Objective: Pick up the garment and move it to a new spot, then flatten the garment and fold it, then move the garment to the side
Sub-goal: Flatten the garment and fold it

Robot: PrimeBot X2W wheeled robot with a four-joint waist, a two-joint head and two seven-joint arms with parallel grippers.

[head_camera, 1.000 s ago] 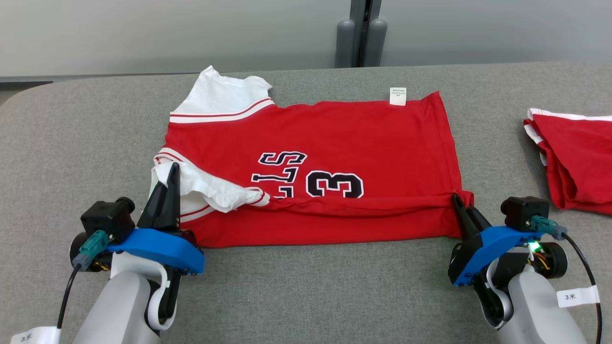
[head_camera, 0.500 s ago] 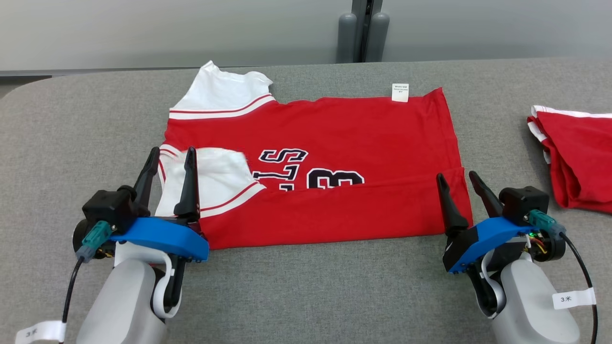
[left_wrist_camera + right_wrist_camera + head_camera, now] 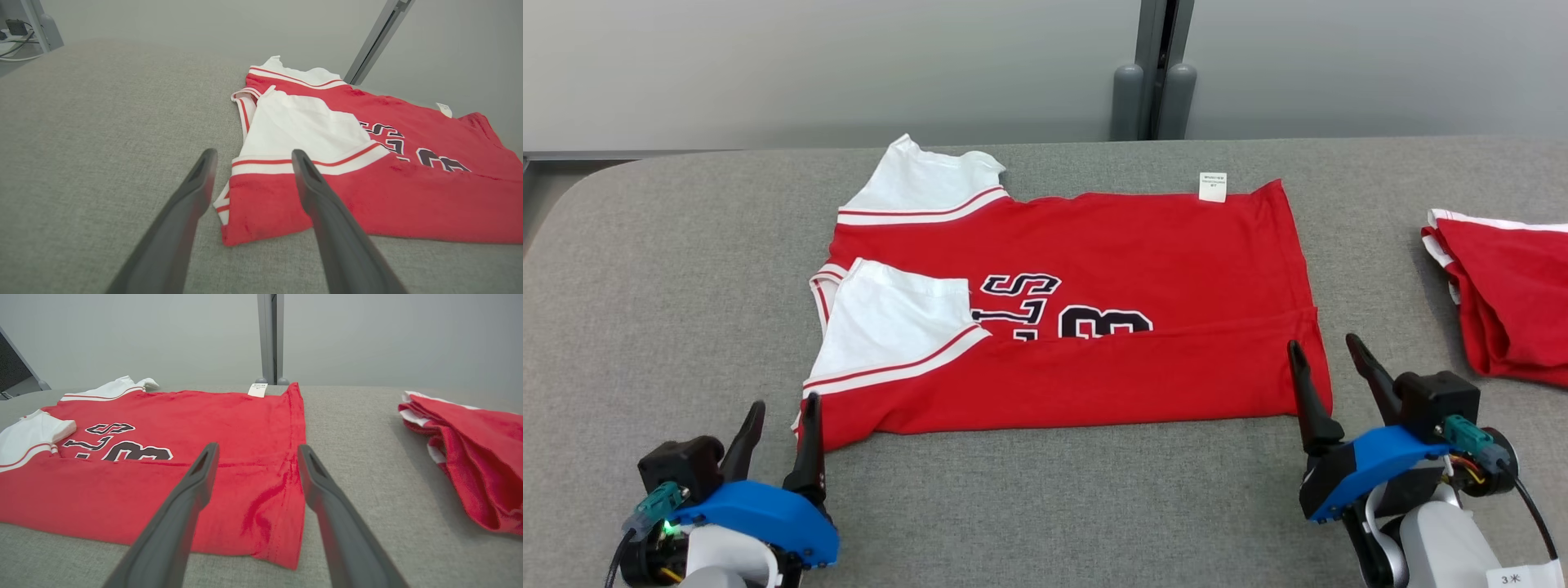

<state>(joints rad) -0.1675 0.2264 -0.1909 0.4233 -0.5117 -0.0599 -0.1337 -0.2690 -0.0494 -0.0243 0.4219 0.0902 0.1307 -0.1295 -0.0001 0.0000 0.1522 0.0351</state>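
Head view: a red jersey (image 3: pixel 1094 245) lies spread on the grey table (image 3: pixel 670 269), about midway between left and right; its near strip is folded over onto the body, covering the lower part of the black print (image 3: pixel 1107 320); one white sleeve (image 3: pixel 890 327) lies folded onto the red at the left; a far sleeve (image 3: pixel 923 184) sticks out at the far left corner; a small white label (image 3: pixel 1213 186) sits on the far edge toward the right. At the jersey's near left corner stands the left gripper (image 3: pixel 786 402), its fingers spread with nothing pinched; one finger crosses the corner in this view, and I cannot tell whether it touches the cloth; the left wrist view shows that corner lying between the two spread fingers (image 3: pixel 327 212). At the near right corner stands the right gripper (image 3: pixel 1322 341), spread and empty as well; the right wrist view shows the jersey's right hem running between its fingers, the cloth flat on the table. A second garment (image 3: pixel 1511 302), red and loosely folded, lies at the table's right edge, well apart from the jersey; a grey post (image 3: pixel 1156 82) rises behind the far edge.
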